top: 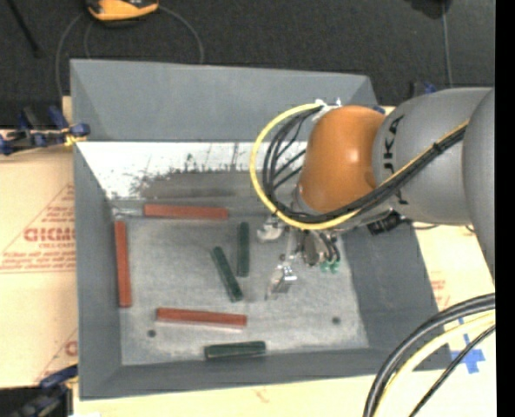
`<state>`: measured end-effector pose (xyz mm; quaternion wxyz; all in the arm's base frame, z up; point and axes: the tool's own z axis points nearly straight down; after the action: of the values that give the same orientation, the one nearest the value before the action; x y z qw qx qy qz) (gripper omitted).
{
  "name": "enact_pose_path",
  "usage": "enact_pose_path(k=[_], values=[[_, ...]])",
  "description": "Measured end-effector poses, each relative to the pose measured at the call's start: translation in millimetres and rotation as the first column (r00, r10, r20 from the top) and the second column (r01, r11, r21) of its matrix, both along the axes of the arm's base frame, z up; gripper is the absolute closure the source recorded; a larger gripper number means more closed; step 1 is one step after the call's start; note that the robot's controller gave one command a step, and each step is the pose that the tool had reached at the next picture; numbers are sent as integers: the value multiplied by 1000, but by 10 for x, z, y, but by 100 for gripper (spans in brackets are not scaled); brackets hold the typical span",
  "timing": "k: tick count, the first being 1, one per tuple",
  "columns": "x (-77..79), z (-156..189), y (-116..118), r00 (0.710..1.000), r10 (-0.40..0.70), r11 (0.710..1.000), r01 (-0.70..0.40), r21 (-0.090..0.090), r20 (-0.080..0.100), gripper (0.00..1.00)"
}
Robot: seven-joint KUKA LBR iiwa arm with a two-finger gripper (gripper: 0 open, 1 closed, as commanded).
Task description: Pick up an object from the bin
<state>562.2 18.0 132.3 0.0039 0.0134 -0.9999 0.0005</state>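
End effector (283,278) hangs low near the slanted green stick (227,274), which lies flat and clear, probably graspable; whether it's open, I cannot tell.

The orange wrist cover (344,168) and its looped cables (257,159) are hiding part of the bin (196,102) behind the gripper (283,278). The arm (448,163) is running off the right edge. A green speck (329,266) just beside the gripper is showing too small to identify.
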Motion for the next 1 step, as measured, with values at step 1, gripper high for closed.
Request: enact_pose_path(k=[1], values=[[48,149,225,998,51,999,-51,0,28,0]])
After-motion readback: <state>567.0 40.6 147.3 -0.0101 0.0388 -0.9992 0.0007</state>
